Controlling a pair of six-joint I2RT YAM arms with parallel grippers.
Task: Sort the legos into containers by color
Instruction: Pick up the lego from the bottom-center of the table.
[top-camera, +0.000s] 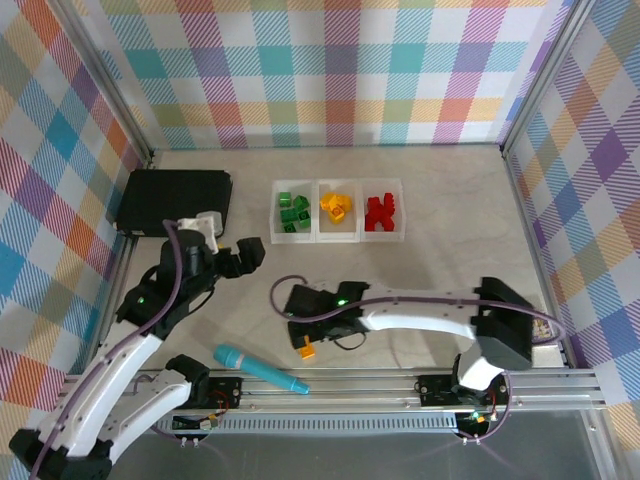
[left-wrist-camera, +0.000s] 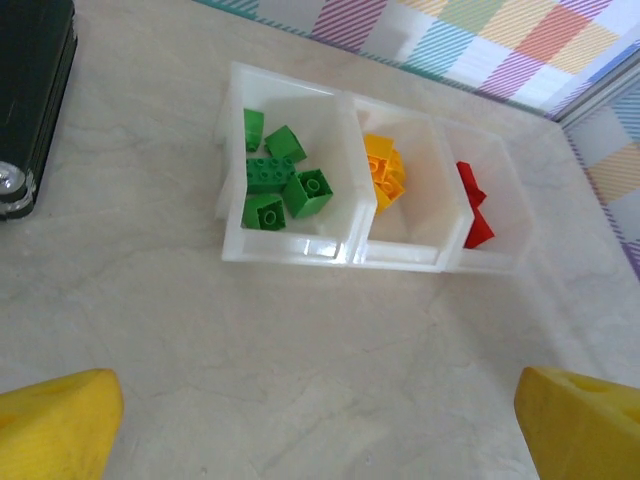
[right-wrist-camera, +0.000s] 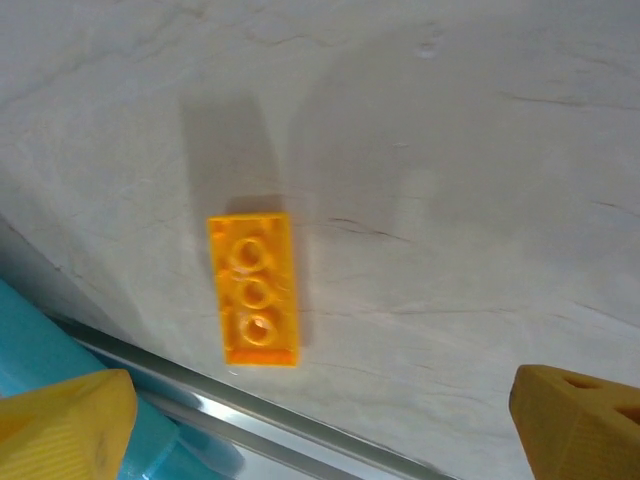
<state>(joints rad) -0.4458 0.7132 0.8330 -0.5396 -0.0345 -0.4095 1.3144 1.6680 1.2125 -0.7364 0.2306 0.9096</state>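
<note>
Three clear trays (top-camera: 316, 236) stand joined in a row at the back middle. The left one holds green legos (left-wrist-camera: 280, 186), the middle one yellow legos (left-wrist-camera: 385, 172), the right one red legos (left-wrist-camera: 474, 212). One orange brick (right-wrist-camera: 254, 290) lies flipped, hollow side up, close to the table's front edge, also seen as the orange brick (top-camera: 306, 350) from above. My right gripper (right-wrist-camera: 320, 432) hovers over it, open, the brick left of centre between the fingers (right-wrist-camera: 62, 425). My left gripper (left-wrist-camera: 320, 445) is open and empty, in front of and left of the trays.
A large black case (top-camera: 172, 200) lies at the back left. A teal marker pen (top-camera: 260, 370) rests on the metal rail (right-wrist-camera: 260, 415) at the front edge, just left of the orange brick. Plaid walls close in three sides.
</note>
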